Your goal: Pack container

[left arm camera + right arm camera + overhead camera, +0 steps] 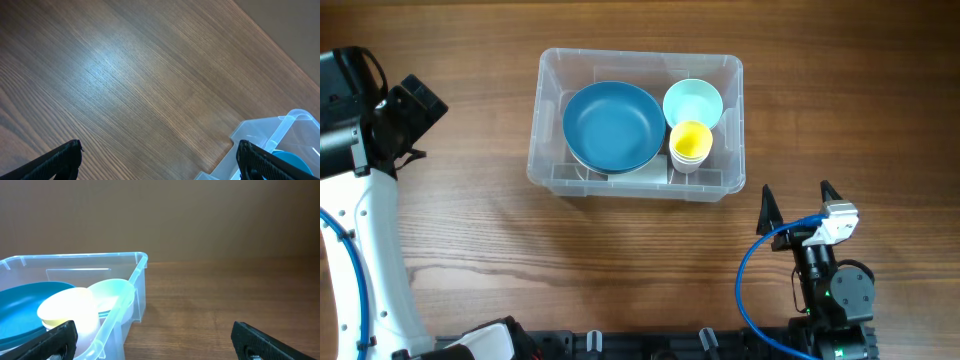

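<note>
The clear container (640,56) was set on the far middle of the wooden table (620,270), with a blue bowl (612,125), a pale teal bowl (692,102) and a yellow cup (691,140) held inside it. The jaws of the left gripper (159,147) and the right gripper (795,192) were spread wide, and nothing was gripped. Packing was judged near complete. Any withdrawal would best be made well clear of the rim, so that the bin was not nudged.

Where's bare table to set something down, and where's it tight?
Free: table between left arm and container; strip in front of it up to the right pincer; beside its right wall. Crowded: inside, blue bowl, pale bowl and yellow cup nearly fill it.
</note>
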`<state>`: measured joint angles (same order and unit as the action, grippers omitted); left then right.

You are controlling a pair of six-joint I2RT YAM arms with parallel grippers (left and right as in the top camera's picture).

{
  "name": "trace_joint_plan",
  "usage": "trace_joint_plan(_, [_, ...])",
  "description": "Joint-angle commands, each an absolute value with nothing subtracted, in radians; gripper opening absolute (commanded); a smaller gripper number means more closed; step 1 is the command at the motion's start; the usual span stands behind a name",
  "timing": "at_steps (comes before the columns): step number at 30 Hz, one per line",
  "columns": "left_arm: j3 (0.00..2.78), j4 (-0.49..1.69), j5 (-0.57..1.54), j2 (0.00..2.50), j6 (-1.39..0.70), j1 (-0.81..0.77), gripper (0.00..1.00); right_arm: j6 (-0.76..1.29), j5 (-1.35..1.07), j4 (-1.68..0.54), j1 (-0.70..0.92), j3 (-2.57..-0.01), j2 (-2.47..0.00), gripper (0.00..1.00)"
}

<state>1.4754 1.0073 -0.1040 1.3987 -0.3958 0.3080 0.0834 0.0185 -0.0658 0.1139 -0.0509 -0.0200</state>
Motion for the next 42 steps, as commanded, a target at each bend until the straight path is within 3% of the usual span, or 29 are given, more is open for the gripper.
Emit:
trace_joint_plan(1, [1.488, 1.008, -0.102, 1.390, -0.405, 0.313, 1.00, 0.051, -0.002, -0.059, 0.107, -0.035, -0.004, 0.99])
trace_joint_plan(12, [1.488, 1.008, -0.103, 1.390, -0.405, 0.313, 1.00, -0.035, -0.028, -0.060, 0.107, -0.035, -0.004, 1.00])
trace_joint_plan(26, [1.488, 1.008, -0.103, 1.390, -0.405, 0.313, 1.00, 0.019, -0.028, -0.060, -0.003, -0.035, -0.004, 1.00])
trace_joint_plan(42, [1.488, 1.008, -0.103, 1.390, -0.405, 0.313, 1.00, 0.019, -0.028, -0.060, -0.004, -0.035, -0.005, 1.00])
